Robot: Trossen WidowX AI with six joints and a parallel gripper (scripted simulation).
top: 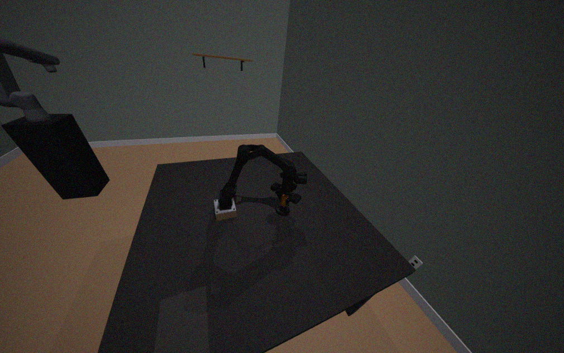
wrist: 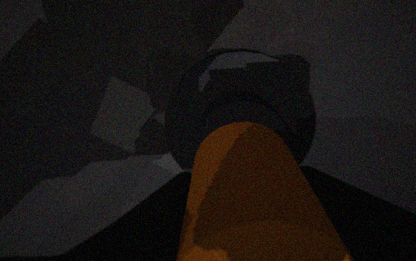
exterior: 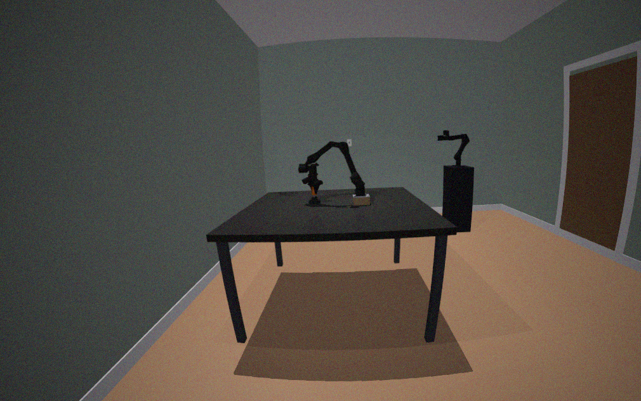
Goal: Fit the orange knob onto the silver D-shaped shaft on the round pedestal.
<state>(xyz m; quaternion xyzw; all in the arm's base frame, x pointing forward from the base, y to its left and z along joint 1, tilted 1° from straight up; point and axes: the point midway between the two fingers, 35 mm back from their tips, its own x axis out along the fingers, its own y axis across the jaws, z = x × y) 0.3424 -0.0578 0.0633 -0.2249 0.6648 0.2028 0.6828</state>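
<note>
Aligning orange knob over pedestal, grip held, seating unconfirmed

Step in hand, as judged: lining up the knob's hidden flat with the shaft's flat, or just starting the descent. The gripper point(top: 284, 200) point(exterior: 313, 188) point(wrist: 243, 179) is closed on the orange knob point(top: 284, 200) point(exterior: 313, 191) point(wrist: 256, 186), one dark finger at about 8 o'clock and the other at about 4 in the wrist view. The round pedestal point(top: 283, 211) point(exterior: 313, 202) point(wrist: 303, 120) lies directly below; in that view its dark disc shows around the knob's far end, mostly toward 12. In the top view, knob and pedestal sit at roughly 3 o'clock from the arm's pale base block point(top: 225, 215) point(exterior: 361, 200).

Shaft: not visible, nor the hole. Contact between knob and pedestal cannot be told; flat alignment likewise.

Next move, as judged: keep the knob upright and centred, press lightly, and turn the wrist in small steps until the flats agree. Then push fully down and release. Risk: pressing hard on mismatched flats could tilt the knob or make it slip in the fingers.
</note>
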